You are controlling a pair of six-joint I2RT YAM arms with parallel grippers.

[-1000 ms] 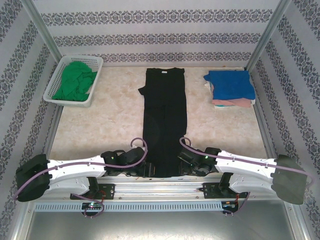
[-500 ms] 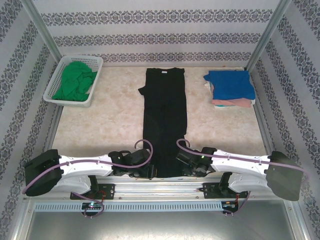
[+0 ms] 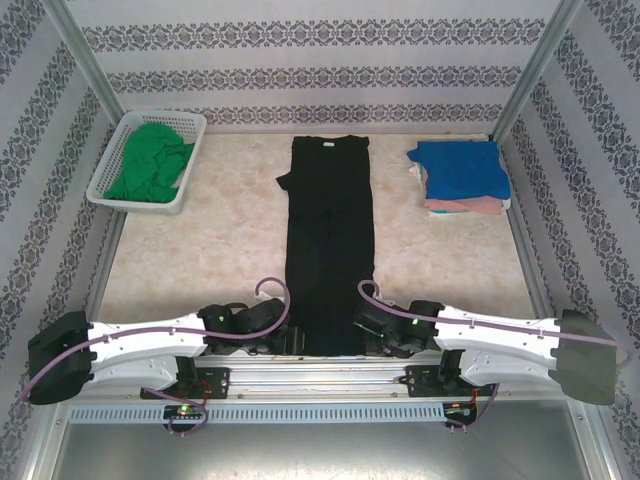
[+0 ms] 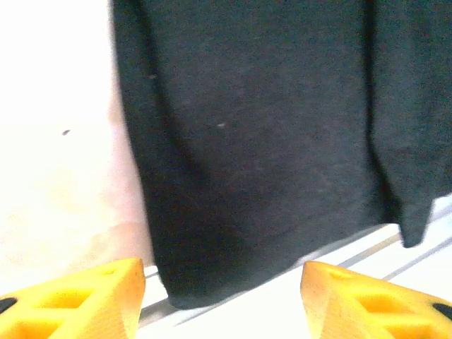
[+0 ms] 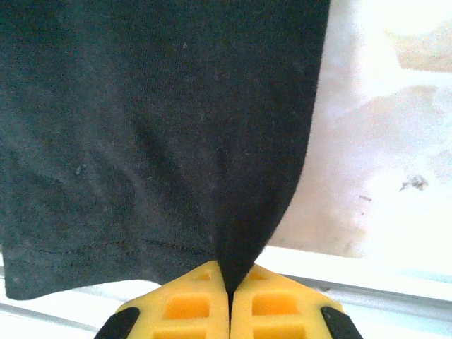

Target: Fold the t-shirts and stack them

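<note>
A black t-shirt [image 3: 330, 240], folded into a long narrow strip, lies down the middle of the table with its collar at the far end. Its near hem [image 4: 233, 212] reaches the table's front edge. My right gripper [image 5: 229, 282] is shut on the hem's right corner, and the cloth rises in a pinched ridge from between the yellow fingers [image 5: 282, 307]. In the top view it sits at the strip's near right corner [image 3: 368, 340]. My left gripper [image 4: 222, 304] is open, its fingers [image 4: 78, 300] apart on either side of the hem's left corner [image 3: 292, 343], not touching it.
A blue t-shirt [image 3: 460, 168] tops a folded stack at the far right, with a pink one [image 3: 465, 206] under it. A green t-shirt [image 3: 150, 160] lies crumpled in the white lattice basket [image 3: 120, 197] at the far left. Metal rails run along the front edge [image 3: 320, 372].
My right gripper has closed on the black t-shirt's near right hem. The left gripper stayed open at the left corner, its arm shifting slightly in and back out.
</note>
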